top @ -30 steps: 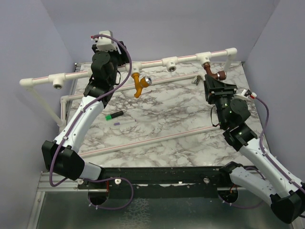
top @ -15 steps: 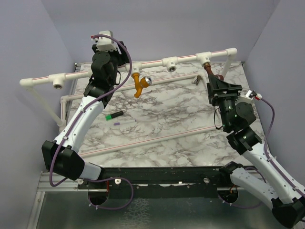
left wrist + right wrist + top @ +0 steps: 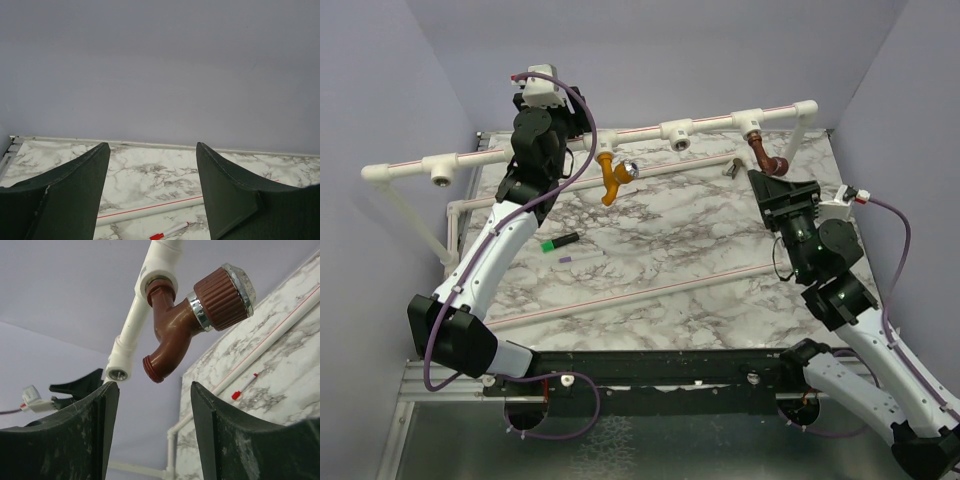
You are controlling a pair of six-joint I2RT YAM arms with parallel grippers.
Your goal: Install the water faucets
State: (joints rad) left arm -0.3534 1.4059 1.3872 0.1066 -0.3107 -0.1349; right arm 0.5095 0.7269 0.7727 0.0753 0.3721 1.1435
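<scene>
Two faucets: one orange-yellow faucet point(image 3: 612, 178), well to the left of the right claw point(image 3: 153, 386), and one reddish-brown faucet point(image 3: 192, 320), just beyond that claw's tips. Four white T-fittings point(image 3: 675, 132) are in view along the raised pipe rail point(image 3: 710, 124), two of them carrying the faucets. One green marker pen point(image 3: 560, 242) lies on the counter point(image 3: 680, 230), well on the near side of the left claw point(image 3: 152, 147). One red-tipped pen point(image 3: 244, 390) lies well to the left of the right claw. Two arms, two claws.

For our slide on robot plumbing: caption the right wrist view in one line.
Open, empty fingers facing a reddish-brown faucet seated in its white pipe fitting.
</scene>
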